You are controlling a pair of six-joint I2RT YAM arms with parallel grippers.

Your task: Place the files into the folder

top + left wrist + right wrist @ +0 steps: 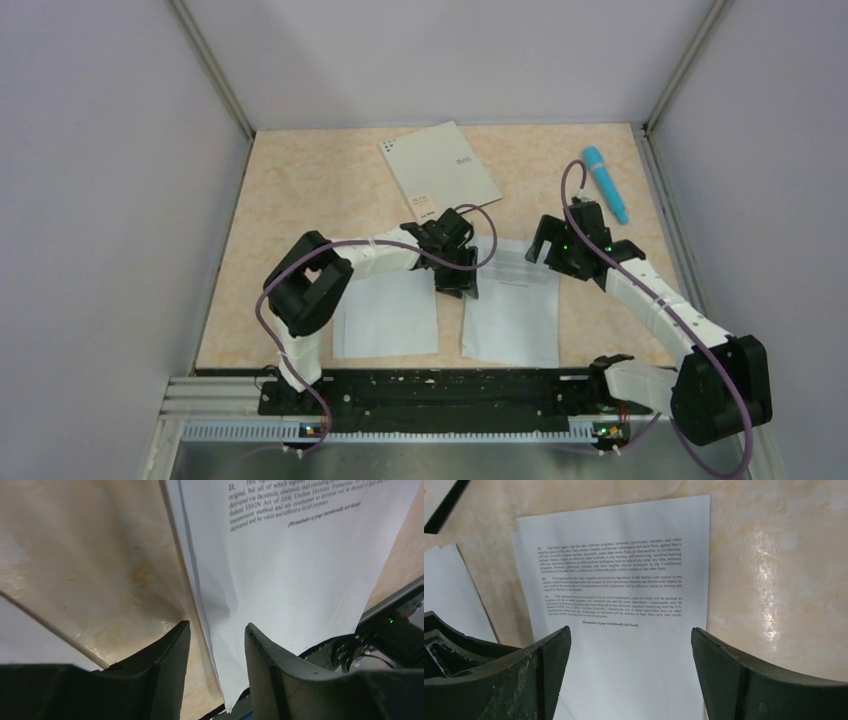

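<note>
The files lie as two white piles on the table: a right pile [510, 305] with printed text on top [624, 580] and a left pile [385, 315]. The grey folder [440, 170] lies shut at the back of the table, apart from both piles. My left gripper [462, 280] is low at the right pile's left edge. Its jaws stand partly open, and the edge of the sheet [280, 570] runs between the fingers [218, 624]. My right gripper [545, 250] hovers wide open over that pile's far right part, with the printed sheet below its fingers [631, 628].
A blue pen-like cylinder [607, 183] lies at the back right near the wall. The left pile's corner [449, 595] shows beside the right one. Walls enclose the table on three sides, and the arms' mounting rail [440, 395] runs along the near edge.
</note>
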